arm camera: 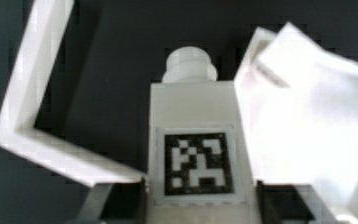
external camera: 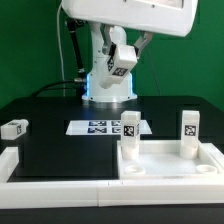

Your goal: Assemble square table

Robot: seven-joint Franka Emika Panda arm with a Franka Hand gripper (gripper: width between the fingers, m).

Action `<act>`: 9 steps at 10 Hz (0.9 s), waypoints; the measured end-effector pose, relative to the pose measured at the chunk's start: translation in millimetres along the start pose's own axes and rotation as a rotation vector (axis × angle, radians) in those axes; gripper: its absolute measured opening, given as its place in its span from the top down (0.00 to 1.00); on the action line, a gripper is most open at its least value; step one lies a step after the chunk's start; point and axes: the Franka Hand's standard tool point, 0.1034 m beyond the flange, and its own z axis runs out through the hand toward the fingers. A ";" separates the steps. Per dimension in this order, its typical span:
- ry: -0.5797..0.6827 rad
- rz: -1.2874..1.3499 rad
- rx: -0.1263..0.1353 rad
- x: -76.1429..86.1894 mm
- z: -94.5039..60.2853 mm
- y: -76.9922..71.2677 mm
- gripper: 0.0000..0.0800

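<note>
Plainly the pincer (external camera: 121, 58) is clamped on a stubby white leg (arm camera: 197, 125), raised well above the tabletop (external camera: 165, 158), and this leg looks light, rigid and slick, probably best gripped across its flat sides, its screw tip free.

Hanging high at 12 o'clock in exterior view: gripper (external camera: 121, 50). Clamped on a leg (external camera: 122, 60), jaws part-closed against its two sides. Tilted off plumb, with the leg sticking straight out past the jaws in wrist view. Overhead, wide white arm link (external camera: 125, 15). Behind and lower, upright base (external camera: 108, 88), also at 12 o'clock.
</note>
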 end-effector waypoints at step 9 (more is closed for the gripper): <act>0.660 0.110 0.037 61.7 -12.4 -82.5 0.64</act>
